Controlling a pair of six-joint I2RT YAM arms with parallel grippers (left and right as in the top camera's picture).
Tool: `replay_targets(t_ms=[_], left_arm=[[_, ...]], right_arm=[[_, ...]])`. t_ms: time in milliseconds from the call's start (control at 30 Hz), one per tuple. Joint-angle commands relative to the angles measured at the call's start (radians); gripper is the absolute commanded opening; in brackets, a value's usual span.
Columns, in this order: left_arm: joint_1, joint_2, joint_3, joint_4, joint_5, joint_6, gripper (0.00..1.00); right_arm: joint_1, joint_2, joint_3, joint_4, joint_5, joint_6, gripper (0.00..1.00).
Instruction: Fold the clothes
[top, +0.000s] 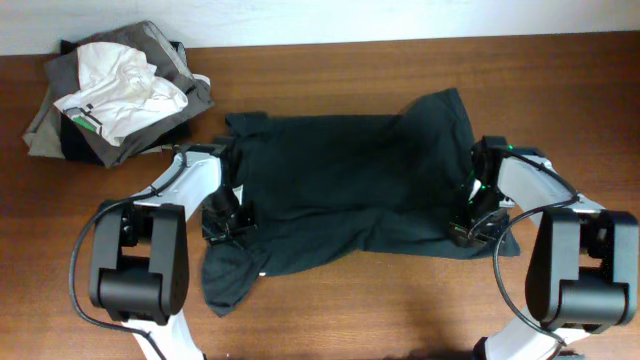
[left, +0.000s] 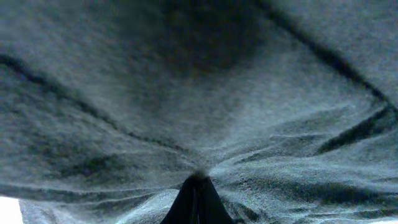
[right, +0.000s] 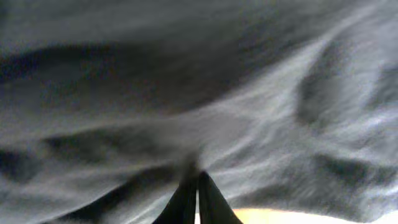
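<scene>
The overhead camera looks straight down on the wooden table (top: 360, 310) from well above. It takes in the far edge, both arms on the near side and the whole dark T-shirt (top: 340, 170). The left wrist camera sits very close to the T-shirt's left side, looking along the left gripper (left: 196, 190) into cloth that nearly fills its frame. The right wrist camera does likewise at the right side, along the right gripper (right: 198, 190). Each wrist view shares its own gripper and patch of T-shirt with the overhead view.

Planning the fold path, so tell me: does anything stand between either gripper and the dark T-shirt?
Nothing visible does. The left gripper and right gripper are each shut on the T-shirt. The other clothes pile lies apart, far left.
</scene>
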Motion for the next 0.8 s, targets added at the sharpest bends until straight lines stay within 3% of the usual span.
replay_targets(t_ms=[0,100,400,533,600,633,667,700,733,767], left_arm=[[0.053,0.071,-0.011,0.003,-0.043,0.012,0.06],[0.126,0.071,-0.011,-0.005,-0.047,0.012,0.06],[0.217,0.056,-0.010,-0.065,-0.070,0.007,0.05],[0.216,-0.040,-0.010,-0.087,-0.127,-0.020,0.02],[0.216,-0.163,0.006,-0.059,-0.151,-0.019,0.17],[0.216,-0.209,0.026,-0.051,-0.150,-0.019,0.37],[0.216,-0.251,0.051,-0.043,-0.150,-0.019,0.58],[0.216,-0.285,0.079,-0.029,-0.150,-0.019,0.81],[0.216,-0.318,0.116,-0.008,-0.150,-0.019,0.87],[0.216,-0.338,0.156,0.018,-0.147,-0.019,0.92]], right_arm=[[-0.057,0.000,-0.068,0.096,0.000,0.010,0.12],[-0.124,0.006,-0.127,0.170,-0.045,0.025,0.04],[-0.219,0.000,-0.130,0.141,-0.034,0.124,0.04],[-0.219,-0.118,-0.130,0.082,0.043,0.200,0.04],[-0.219,-0.301,-0.117,0.080,0.042,0.191,0.04],[-0.219,-0.375,-0.094,0.075,0.033,0.174,0.11],[-0.219,-0.428,-0.068,0.075,0.006,0.133,0.40],[-0.219,-0.484,-0.023,0.076,-0.023,0.095,0.63],[-0.219,-0.525,0.033,0.079,-0.055,0.080,0.88],[-0.218,-0.546,0.104,0.086,-0.089,0.064,0.95]])
